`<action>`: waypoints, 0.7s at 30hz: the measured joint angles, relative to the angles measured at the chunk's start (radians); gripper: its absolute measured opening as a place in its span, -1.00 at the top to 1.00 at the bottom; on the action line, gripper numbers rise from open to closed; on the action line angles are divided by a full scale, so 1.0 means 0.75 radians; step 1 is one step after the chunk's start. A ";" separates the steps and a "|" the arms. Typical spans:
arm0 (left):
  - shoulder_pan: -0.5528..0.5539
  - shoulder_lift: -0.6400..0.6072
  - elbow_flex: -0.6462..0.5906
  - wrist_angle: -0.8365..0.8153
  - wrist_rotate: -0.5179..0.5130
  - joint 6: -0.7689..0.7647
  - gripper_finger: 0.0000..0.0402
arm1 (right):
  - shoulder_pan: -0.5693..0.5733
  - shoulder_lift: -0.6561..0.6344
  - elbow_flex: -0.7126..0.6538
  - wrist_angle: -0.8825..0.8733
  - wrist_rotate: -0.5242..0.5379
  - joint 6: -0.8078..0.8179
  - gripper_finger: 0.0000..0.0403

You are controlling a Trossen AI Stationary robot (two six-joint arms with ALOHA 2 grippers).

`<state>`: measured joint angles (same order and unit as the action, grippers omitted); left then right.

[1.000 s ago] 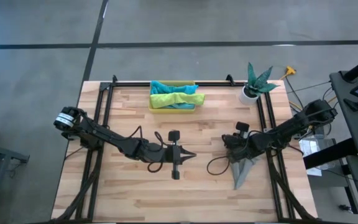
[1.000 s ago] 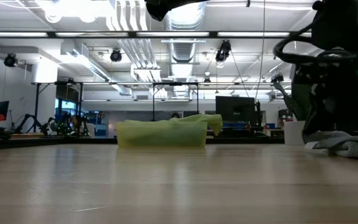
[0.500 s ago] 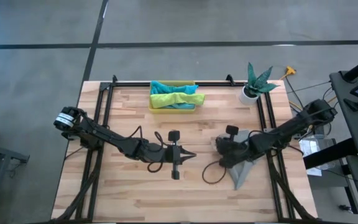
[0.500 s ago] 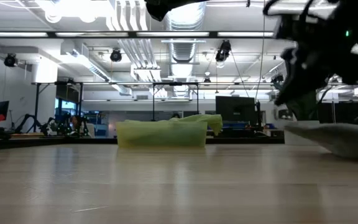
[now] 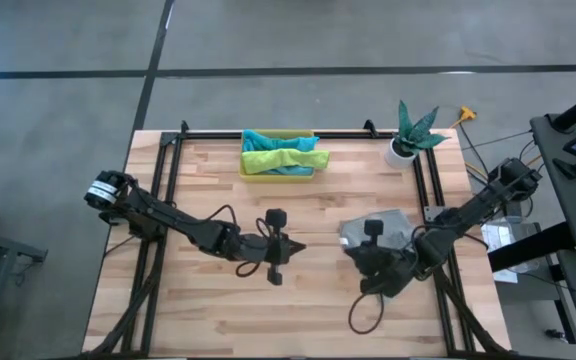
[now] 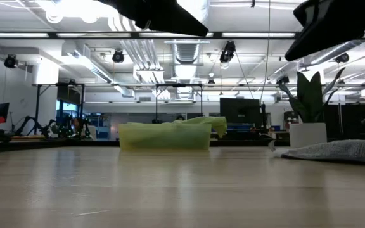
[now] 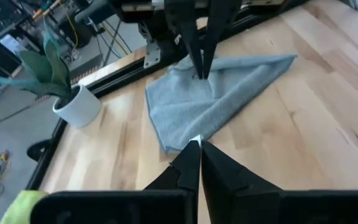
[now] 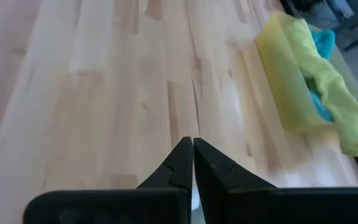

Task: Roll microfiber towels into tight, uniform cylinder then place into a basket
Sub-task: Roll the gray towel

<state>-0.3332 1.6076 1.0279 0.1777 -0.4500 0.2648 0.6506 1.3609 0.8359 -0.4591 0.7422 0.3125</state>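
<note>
Pale striped wood on the worktop (image 5: 198, 300), black rails round it. A grey towel (image 5: 383, 226) lies there. The yellow basket (image 5: 277, 172) holds lime green (image 5: 286, 158) and teal (image 5: 264, 139) cloth. White pot (image 5: 400, 152), green leaves. Both arms are black.

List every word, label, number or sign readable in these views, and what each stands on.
None can be read. The grey towel, the basket, the plant pot and the table show no print. The monitor in the room behind, in the low view, is too far and dark to show any text.
</note>
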 joint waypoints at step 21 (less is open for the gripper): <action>0.006 0.016 -0.011 0.139 -0.116 0.354 1.00 | -0.070 0.004 -0.081 -0.004 0.088 0.272 0.87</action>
<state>-0.3290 1.6199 1.0195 0.2820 -0.5371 0.5305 0.5980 1.3641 0.7753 -0.4618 0.8082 0.5169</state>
